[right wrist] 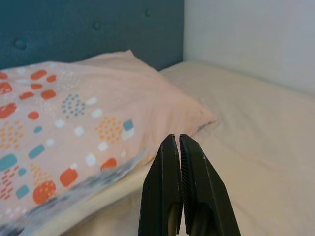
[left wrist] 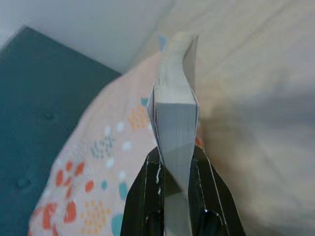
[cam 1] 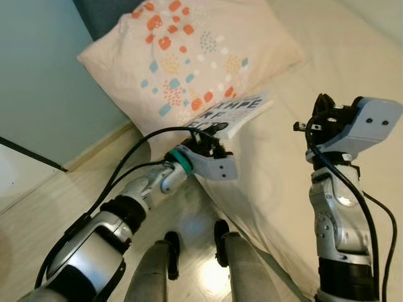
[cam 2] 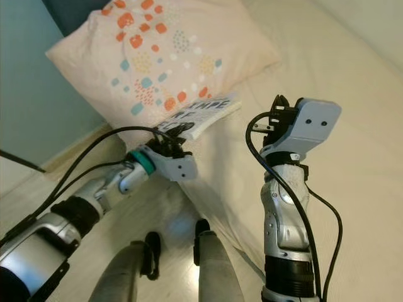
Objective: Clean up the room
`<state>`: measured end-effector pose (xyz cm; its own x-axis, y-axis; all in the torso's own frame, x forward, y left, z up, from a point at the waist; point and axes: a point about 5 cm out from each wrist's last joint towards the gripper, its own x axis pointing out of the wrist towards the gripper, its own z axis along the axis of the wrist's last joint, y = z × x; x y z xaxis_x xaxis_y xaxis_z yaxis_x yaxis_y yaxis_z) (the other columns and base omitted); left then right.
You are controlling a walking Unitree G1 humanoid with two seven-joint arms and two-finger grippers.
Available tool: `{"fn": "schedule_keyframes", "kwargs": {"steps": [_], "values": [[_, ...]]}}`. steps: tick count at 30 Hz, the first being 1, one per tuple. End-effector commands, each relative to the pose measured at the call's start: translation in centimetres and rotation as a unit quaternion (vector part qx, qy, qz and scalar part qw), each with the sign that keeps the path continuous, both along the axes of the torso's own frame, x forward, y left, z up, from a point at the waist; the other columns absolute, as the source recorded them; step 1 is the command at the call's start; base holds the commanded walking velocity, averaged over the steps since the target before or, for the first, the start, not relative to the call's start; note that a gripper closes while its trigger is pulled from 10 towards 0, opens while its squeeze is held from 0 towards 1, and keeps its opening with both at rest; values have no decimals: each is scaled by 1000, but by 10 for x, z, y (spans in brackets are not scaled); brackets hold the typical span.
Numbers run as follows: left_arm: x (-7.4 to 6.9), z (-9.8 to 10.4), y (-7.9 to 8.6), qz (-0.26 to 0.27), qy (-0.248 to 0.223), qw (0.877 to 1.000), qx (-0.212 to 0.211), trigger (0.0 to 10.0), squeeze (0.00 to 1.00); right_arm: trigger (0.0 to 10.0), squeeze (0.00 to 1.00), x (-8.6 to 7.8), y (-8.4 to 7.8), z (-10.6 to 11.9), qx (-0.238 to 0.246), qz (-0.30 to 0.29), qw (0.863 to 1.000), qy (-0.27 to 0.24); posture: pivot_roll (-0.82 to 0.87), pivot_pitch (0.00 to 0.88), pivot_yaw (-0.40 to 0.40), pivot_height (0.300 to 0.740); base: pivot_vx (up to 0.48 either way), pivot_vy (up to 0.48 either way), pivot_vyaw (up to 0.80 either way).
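A thin white book with bold black lettering (cam 1: 230, 115) lies at the edge of the cream-sheeted bed (cam 1: 352, 75), its far end resting against the lower edge of the pale pink pillow dotted with orange, teal and white marks (cam 1: 189, 50). The left tool (cam 1: 211, 135) is clamped on the book's near edge; the left wrist view shows the pages (left wrist: 174, 123) pinched between both black fingers (left wrist: 140, 196). The right tool (right wrist: 179, 147) hovers above the bed, to the right of the book, its fingers pressed together on nothing. Beside the pillow stands a dark teal headboard (right wrist: 88, 24).
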<state>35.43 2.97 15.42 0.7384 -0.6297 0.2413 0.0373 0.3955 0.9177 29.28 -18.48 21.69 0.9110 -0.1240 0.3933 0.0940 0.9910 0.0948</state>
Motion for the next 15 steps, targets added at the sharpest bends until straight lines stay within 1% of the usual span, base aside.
{"fn": "schedule_keyframes", "kwargs": {"steps": [1, 2, 4, 5, 7, 8, 10, 12, 13, 14, 15], "values": [[-2, 2, -10, -5, -28, 1000, -6, 10000, 0, 10000, 0, -6, 0, -4, -4, -4, 1000, 12, -276, 445, 70, 740, 0, 0, 0], [-2, 2, -10, -5, -28, 1000, -6, 10000, 0, 10000, 0, -6, 0, -4, -4, -4, 1000, 12, -276, 445, 70, 740, 0, 0, 0], [0, 12, -23, -11, -61, 998, -6, 10000, 0, 10000, 0, -8, 6, -5, -2, 4, 1000, 19, -289, 453, 70, 740, 0, 0, 0], [0, 12, -23, -11, -61, 998, -6, 10000, 0, 10000, 0, -8, 6, -5, -2, 4, 1000, 19, -289, 453, 70, 740, 0, 0, 0], [0, 20, -33, -19, -86, 996, -10, 10000, 0, 10000, 0, -9, 11, -5, -2, 10, 1000, 23, -294, 454, 71, 740, 0, 0, 0], [0, 20, -33, -19, -86, 996, -10, 10000, 0, 10000, 0, -9, 11, -5, -2, 10, 1000, 23, -294, 454, 71, 740, 0, 0, 0], [-1, 26, -38, -24, -104, 994, -17, 10000, 0, 10000, 0, -10, 13, -6, -2, 11, 1000, 25, -295, 452, 73, 740, 0, 0, 0], [-1, 26, -38, -24, -104, 994, -17, 10000, 0, 10000, 0, -10, 13, -6, -2, 11, 1000, 25, -295, 452, 73, 740, 0, 0, 0], [-1, 31, -42, -29, -112, 993, -24, 10000, 0, 10000, 0, -10, 13, -6, -1, 11, 1000, 25, -295, 452, 73, 740, 0, 0, 0], [-1, 31, -42, -29, -112, 993, -24, 10000, 0, 10000, 0, -10, 13, -6, -1, 11, 1000, 25, -295, 452, 73, 740, 0, 0, 0], [-2, 36, -47, -36, -118, 992, -29, 10000, 55, 10000, 0, -11, 12, -7, 0, 10, 1000, 27, -290, 449, 78, 740, 0, 0, 0]]}}
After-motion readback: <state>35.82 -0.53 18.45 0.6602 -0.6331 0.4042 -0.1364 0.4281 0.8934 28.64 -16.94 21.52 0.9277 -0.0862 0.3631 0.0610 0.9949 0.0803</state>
